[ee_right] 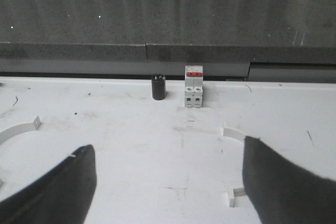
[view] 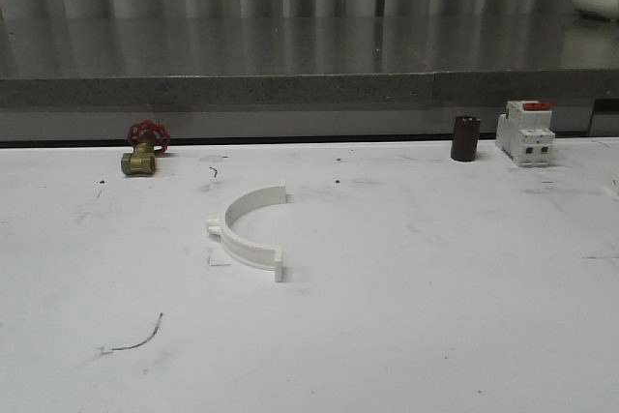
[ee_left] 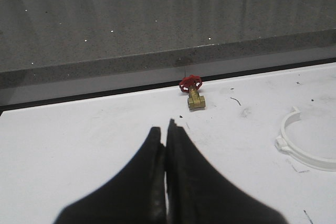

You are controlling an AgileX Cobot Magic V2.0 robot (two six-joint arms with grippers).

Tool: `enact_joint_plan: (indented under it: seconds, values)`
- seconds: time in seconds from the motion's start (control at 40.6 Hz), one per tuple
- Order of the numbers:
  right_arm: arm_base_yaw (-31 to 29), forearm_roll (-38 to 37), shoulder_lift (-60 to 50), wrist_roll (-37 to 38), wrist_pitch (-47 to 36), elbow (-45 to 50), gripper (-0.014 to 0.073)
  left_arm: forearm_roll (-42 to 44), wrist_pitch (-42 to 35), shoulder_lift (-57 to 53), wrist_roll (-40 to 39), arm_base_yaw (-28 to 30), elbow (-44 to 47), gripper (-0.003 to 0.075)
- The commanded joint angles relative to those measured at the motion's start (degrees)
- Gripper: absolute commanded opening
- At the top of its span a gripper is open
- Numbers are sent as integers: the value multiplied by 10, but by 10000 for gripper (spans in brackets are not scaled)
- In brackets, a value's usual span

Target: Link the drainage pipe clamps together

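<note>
One white half-ring drainage pipe clamp [view: 250, 229] lies on the white table left of centre, its open side facing right. In the left wrist view this clamp [ee_left: 302, 153] lies off to one side of my left gripper [ee_left: 165, 129], well apart from it. The left jaws are pressed together with nothing between them. In the right wrist view my right gripper [ee_right: 168, 148] stands wide open over bare table. A second white clamp half [ee_right: 231, 132] lies beside its right finger [ee_right: 278, 182] and is partly hidden by it. An end of the first clamp [ee_right: 21, 128] shows past the other finger.
A brass valve with a red handwheel [view: 143, 150] sits at the back left of the table [view: 406, 316]. A dark cylinder [view: 465, 138] and a white breaker with a red top [view: 525, 132] stand at the back right. A grey ledge [view: 309, 89] runs behind the table.
</note>
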Motion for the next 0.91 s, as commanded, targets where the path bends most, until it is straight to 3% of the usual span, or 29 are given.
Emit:
enact_joint_plan:
  seconds: [0.0, 0.394, 0.739, 0.887]
  values:
    - [-5, 5, 72, -4, -20, -57, 591, 0, -43, 5, 1, -4, -16, -20]
    - [-12, -8, 401, -4, 108, -270, 591, 0, -43, 5, 1, -4, -16, -20]
    - [-147, -10, 599, -4, 146, -386, 591, 0, -43, 5, 1, -4, -16, -20]
    - [-173, -28, 680, -28, 202, -447, 591, 0, -43, 5, 1, -4, -16, -20]
